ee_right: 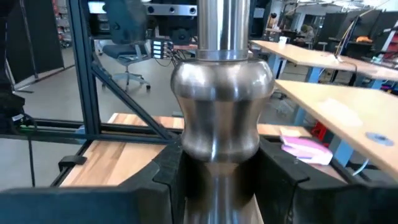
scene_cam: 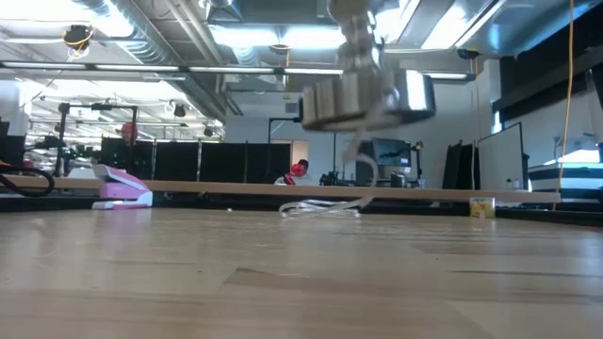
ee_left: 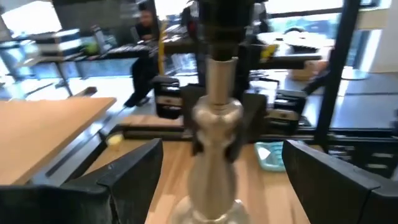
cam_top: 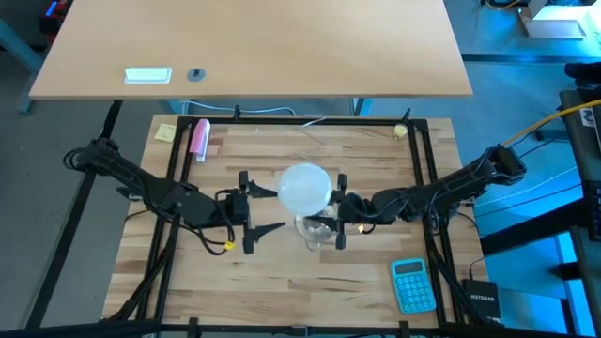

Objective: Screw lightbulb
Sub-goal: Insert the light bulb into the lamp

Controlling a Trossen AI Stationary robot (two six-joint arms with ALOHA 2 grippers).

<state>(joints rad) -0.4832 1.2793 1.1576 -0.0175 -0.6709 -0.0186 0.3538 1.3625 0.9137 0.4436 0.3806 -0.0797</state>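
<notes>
Lightbulb (cam_top: 305, 186) sits atop lamp stand (ee_right: 221, 118), which right gripper (cam_top: 336, 212) clamps.

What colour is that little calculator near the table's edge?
Light blue calculator with pale keys; the high view shows it best.

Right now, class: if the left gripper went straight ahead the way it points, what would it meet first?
The left gripper, fingers wide open, points at the silver lamp stand, which stands between its fingers' line. It would likely meet that stem first, just under the lightbulb. The right gripper is shut on the stand from the far side.
</notes>
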